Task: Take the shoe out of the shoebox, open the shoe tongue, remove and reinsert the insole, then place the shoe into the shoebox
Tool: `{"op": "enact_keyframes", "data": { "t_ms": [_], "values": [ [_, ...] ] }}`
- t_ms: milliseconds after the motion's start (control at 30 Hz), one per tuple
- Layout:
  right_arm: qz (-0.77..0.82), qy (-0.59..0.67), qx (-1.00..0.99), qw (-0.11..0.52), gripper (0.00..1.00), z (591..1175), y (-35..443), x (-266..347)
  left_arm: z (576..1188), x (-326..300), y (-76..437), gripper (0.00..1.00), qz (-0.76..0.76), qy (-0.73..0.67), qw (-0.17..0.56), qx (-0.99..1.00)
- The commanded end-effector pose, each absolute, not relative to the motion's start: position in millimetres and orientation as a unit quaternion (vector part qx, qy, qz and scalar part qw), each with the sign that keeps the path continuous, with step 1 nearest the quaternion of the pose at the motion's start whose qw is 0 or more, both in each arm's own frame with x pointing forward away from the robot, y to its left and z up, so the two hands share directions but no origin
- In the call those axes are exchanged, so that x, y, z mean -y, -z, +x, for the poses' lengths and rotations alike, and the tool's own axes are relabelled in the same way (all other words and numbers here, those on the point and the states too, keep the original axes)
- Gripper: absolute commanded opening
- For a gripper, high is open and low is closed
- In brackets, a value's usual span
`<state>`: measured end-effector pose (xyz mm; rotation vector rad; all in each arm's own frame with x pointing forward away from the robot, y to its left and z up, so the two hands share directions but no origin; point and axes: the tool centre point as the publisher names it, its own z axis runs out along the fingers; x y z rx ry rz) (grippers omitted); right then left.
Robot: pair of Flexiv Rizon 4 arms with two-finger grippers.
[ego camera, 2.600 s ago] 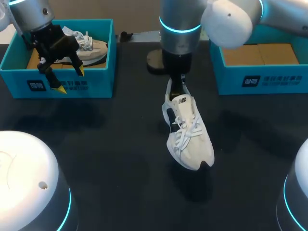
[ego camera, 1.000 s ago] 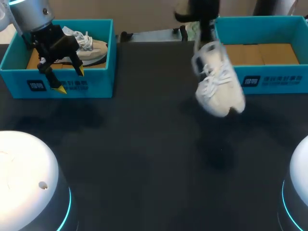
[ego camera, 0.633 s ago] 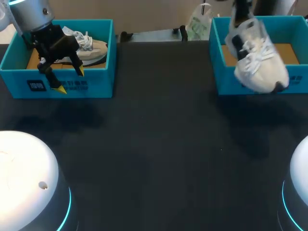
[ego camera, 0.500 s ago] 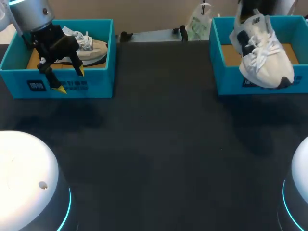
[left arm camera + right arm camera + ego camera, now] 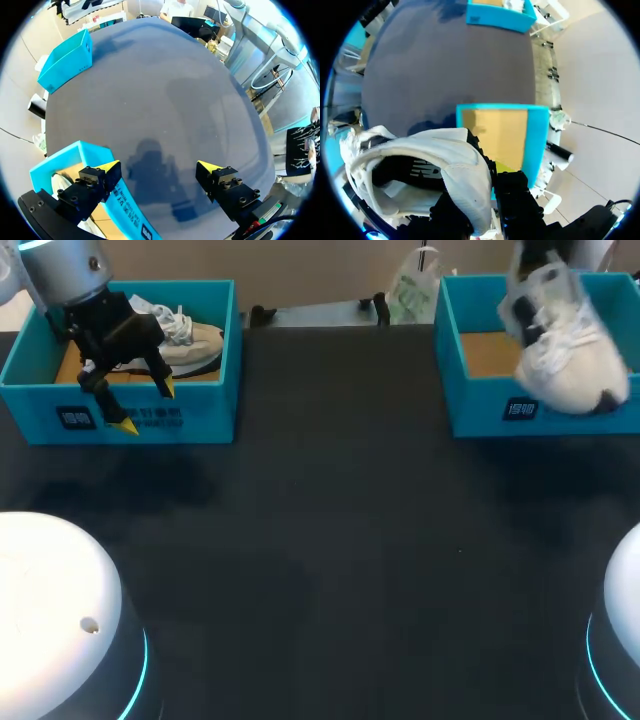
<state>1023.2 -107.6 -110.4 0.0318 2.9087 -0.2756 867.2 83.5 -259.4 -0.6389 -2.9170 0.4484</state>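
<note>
Right end effector (image 5: pixel 481 194): closed on the heel collar of the white shoe (image 5: pixel 422 167). One finger (image 5: pixel 514 192) sits outside the collar wall, its yellow tip just showing. The other is hidden in the shoe opening.

Shoe (image 5: pixel 568 352): off the worktop (image 5: pixel 330 540), hanging heel-up from the right arm over the right shoebox (image 5: pixel 478 412). Toe points down and toward the near side, and in the head view it overlaps the box's front wall. Contact with the box cannot be judged. In the right wrist view the tan floor of the right shoebox (image 5: pixel 536 135) lies ahead of the end effector, past the shoe's collar.

Left end effector (image 5: pixel 145 407): fingers spread wide, nothing between them. It is held at the front wall of the left shoebox (image 5: pixel 215 415). In its wrist view (image 5: pixel 157 170) one yellow tip is over that box's corner (image 5: pixel 75 152) and the other over bare worktop.

A second shoe (image 5: pixel 190 340) lies inside the left shoebox.
</note>
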Motion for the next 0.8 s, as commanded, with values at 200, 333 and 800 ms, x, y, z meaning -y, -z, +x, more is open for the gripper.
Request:
{"op": "enact_keyframes", "data": {
  "t_ms": [200, 333, 800],
  "values": [
    [0.011, 0.083, -0.991, 0.107, 0.00, 1110.2, 84.3, 171.5, 867.5, -83.6, 259.4, 1.00, -0.212, -0.147, 0.061, 0.964],
    [0.022, 0.081, -0.991, 0.103, 0.00, 1133.0, 88.5, 187.4, 867.5, -83.6, 259.4, 1.00, -0.212, -0.147, 0.061, 0.964],
    [0.025, 0.071, -0.990, 0.118, 0.00, 1142.6, 90.5, 194.7, 867.5, -83.6, 259.4, 1.00, -0.212, -0.147, 0.061, 0.964]
  ]
}}
